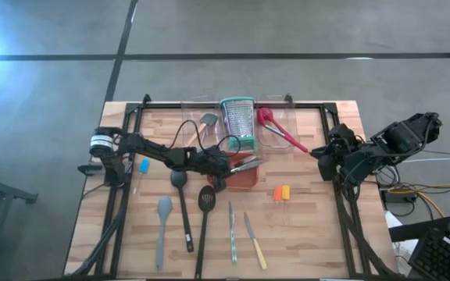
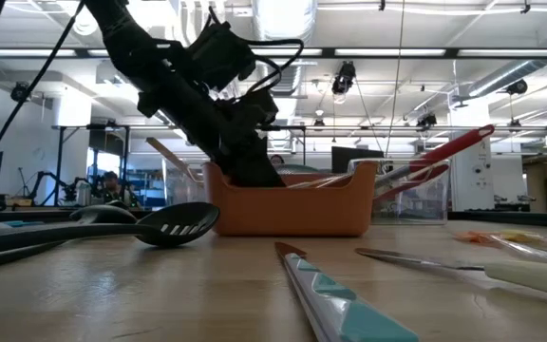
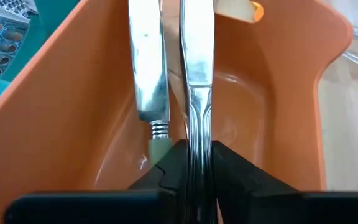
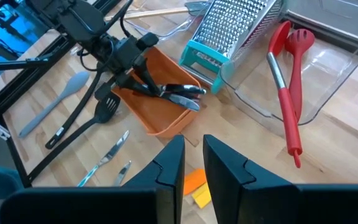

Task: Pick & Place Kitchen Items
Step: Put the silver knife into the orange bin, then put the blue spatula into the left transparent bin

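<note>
My left gripper [image 1: 223, 172] reaches down into the orange tray [image 1: 248, 181] at mid-table and is shut on a slim steel utensil [image 3: 196, 68]. Beside it in the tray lies a steel knife with a pale green handle [image 3: 149, 74]. On the wood in front lie a grey spatula [image 1: 162, 222], a black spoon [image 1: 183, 204], a black slotted turner [image 1: 205, 215] and two small knives [image 1: 231, 232] [image 1: 255, 243]. My right gripper [image 4: 193, 163] hangs above the table's right side, its fingers a narrow gap apart with nothing between them. My left gripper pinches the steel utensil between its two fingers at the utensil's narrow near part [image 3: 197, 140]. The fingers slant down from the table's left side and lie along it. The utensil runs straight ahead of them inside the tray; whether it rests on the tray floor cannot be told.
A steel grater with teal rims [image 1: 238, 121] lies just behind the tray. A clear bin [image 1: 291, 125] at the back right holds a red spoon [image 1: 280, 131]. A blue-handled tool [image 1: 142, 167] lies at the left, and small orange and yellow pieces [image 1: 281, 192] at the right.
</note>
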